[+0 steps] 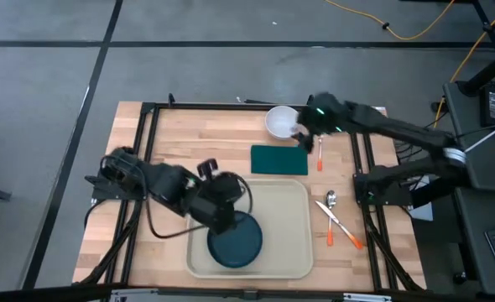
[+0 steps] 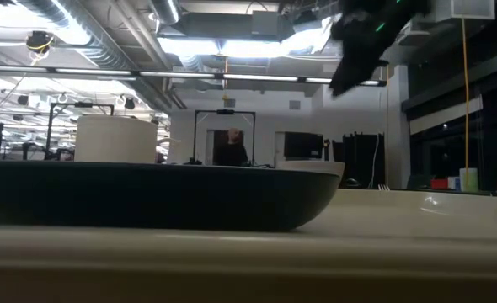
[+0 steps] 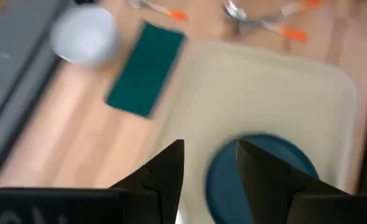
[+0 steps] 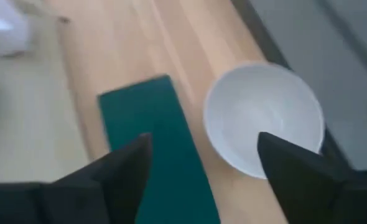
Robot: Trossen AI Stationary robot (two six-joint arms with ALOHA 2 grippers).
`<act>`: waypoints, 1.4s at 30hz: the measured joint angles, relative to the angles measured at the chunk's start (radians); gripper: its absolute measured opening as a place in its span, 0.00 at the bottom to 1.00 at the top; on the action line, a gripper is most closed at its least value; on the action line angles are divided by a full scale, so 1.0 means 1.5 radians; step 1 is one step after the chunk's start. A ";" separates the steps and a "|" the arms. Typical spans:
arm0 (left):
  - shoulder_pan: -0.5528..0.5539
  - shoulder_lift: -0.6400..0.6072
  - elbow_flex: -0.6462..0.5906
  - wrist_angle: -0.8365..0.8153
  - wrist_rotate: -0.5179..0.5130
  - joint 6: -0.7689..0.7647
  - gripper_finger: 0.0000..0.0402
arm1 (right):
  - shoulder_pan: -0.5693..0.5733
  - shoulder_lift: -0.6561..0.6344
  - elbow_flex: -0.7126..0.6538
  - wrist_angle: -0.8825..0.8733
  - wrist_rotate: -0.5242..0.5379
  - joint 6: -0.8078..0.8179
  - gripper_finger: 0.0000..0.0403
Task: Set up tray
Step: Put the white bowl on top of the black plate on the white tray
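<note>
Two open grippers, one cream rectangular plastic tray.
Left gripper fingers parted, empty, above the tray; right gripper wide, empty, beyond it.

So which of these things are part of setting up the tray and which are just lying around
Part of the job:
- large beige plastic tray
- dark blue round plate on the tray
- white round bowl
- dark green rectangular napkin
- orange-handled cutlery
- left gripper, open over the plate
- right gripper, open over the bowl

Just lying about:
- yellow cable on the floor
</note>
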 joint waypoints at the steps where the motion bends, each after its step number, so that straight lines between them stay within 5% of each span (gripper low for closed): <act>1: 0.001 -0.007 0.000 0.000 -0.013 0.009 0.35 | -0.022 0.042 0.017 -0.002 -0.025 -0.004 0.78; 10: 0.002 -0.058 0.000 -0.003 -0.113 0.050 0.35 | -0.071 0.303 0.121 -0.040 -0.103 -0.023 0.82; 23: 0.001 -0.071 -0.001 -0.003 -0.129 0.050 0.35 | -0.050 0.394 0.165 -0.052 0.000 -0.048 0.74; 42: 0.001 -0.071 -0.001 -0.003 -0.131 0.048 0.35 | -0.049 0.400 0.166 -0.060 -0.018 -0.045 0.04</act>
